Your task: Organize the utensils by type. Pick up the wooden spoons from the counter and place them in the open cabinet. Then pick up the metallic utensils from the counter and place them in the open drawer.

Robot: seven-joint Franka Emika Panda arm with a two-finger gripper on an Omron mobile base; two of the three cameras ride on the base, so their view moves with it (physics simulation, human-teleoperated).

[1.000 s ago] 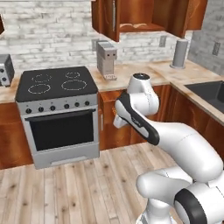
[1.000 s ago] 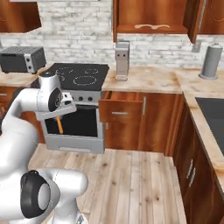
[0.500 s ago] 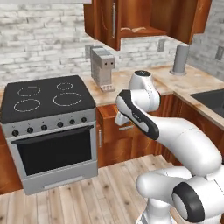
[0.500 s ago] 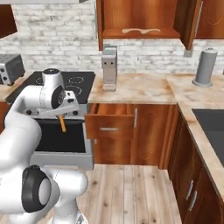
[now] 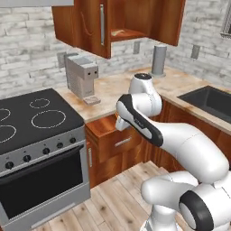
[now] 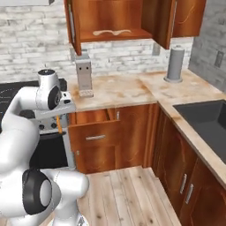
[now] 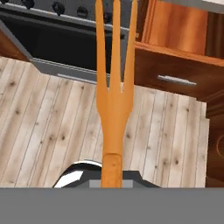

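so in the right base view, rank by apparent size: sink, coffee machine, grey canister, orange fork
1. sink, largest, though cut off by the frame edge.
2. coffee machine and grey canister: look about alike, not ranking them.
3. orange fork, smallest; just a short piece shows below the gripper.

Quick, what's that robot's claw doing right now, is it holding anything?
Gripper: shut on the orange wooden fork with three long prongs, held above the floor.
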